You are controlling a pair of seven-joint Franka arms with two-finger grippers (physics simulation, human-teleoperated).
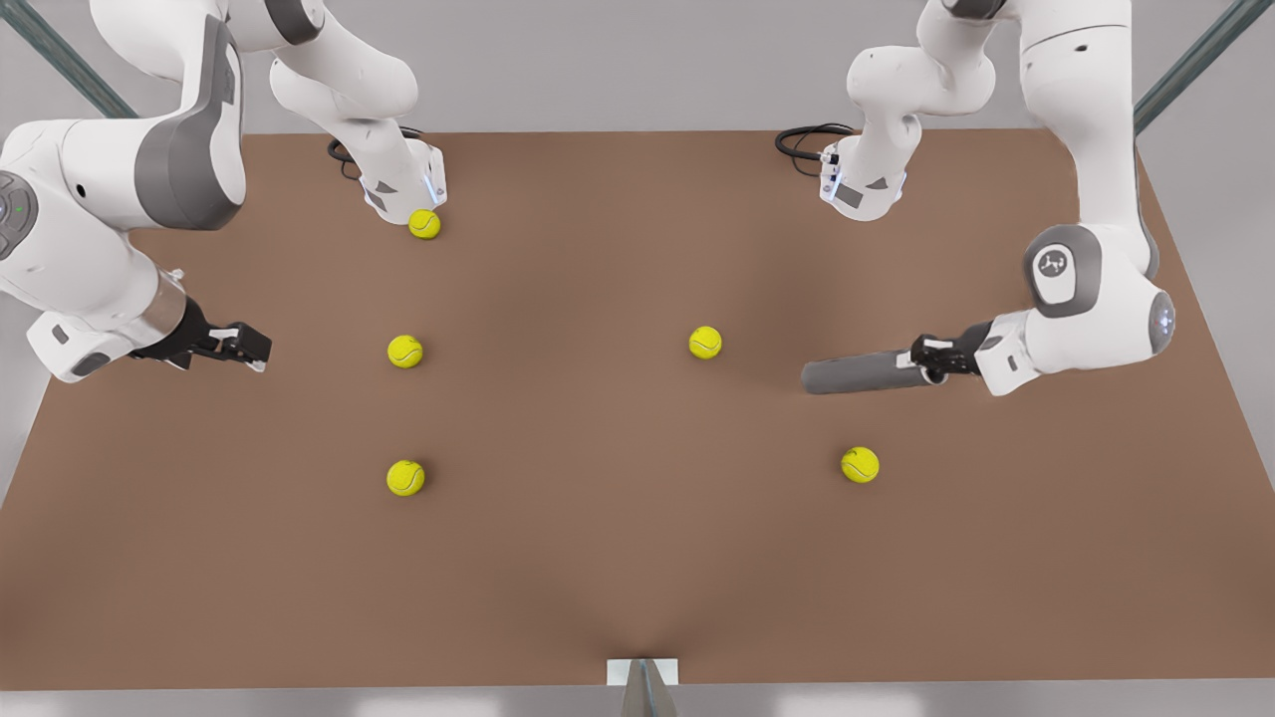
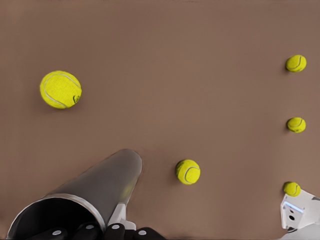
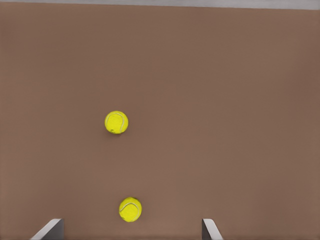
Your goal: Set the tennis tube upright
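- The left gripper [image 1: 934, 360], at the front view's right, is clamping the tube [image 1: 859, 372] by its hollow end, lying level over the table [image 1: 618, 558].
- The right gripper [image 1: 249, 346] is waiting, fingers spread.
- Best tipping the tube slowly, closed end down, clear of the balls [image 1: 705, 342].

Five yellow tennis balls [image 1: 405, 352] well apart on the brown table [image 1: 598, 558], perhaps a bracket [image 1: 643, 673] at its edge.

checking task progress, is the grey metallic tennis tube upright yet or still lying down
Lying down. The grey metallic tennis tube sits lengthwise over the brown table, the left gripper shut on one end. The right gripper waits open.
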